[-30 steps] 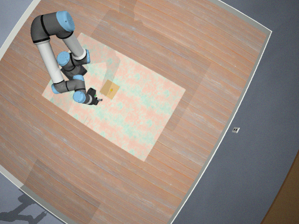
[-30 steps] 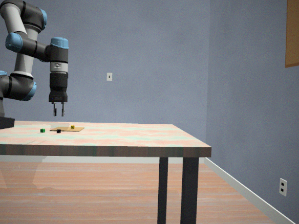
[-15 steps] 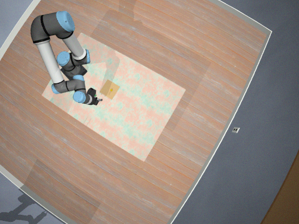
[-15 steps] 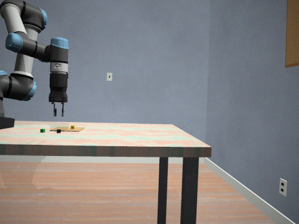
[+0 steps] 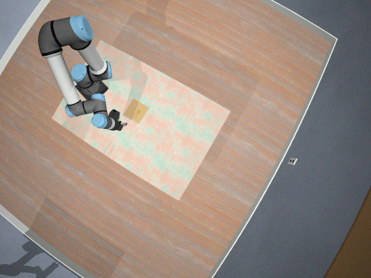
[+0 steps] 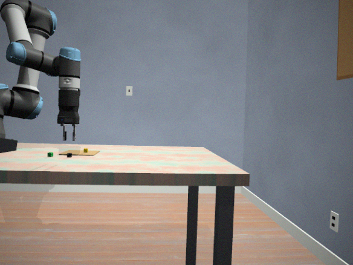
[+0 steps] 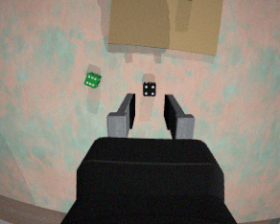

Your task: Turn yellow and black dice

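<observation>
The yellow die (image 5: 138,111) (image 6: 86,150) rests on the tan mat (image 5: 130,110) (image 6: 94,153) (image 7: 139,31), which lies flat. Its top face is too small to read. The black die (image 6: 69,155) (image 7: 150,89) lies on the table, off the mat, with four dots up. The green die (image 6: 50,154) (image 7: 92,79) lies on the table to its left; two rows of dots show, but I cannot tell its faces apart surely. My gripper (image 5: 124,124) (image 6: 69,139) (image 7: 150,104) points down, open and empty, well above the table near the black die. In the top view the arm hides the green and black dice.
The patterned pink and green table (image 5: 178,146) (image 6: 145,160) carries the mat and dice. The arm's base (image 5: 92,89) stands on the table at the left in the top view. In the wrist view the mat's near edge lies beyond the black die.
</observation>
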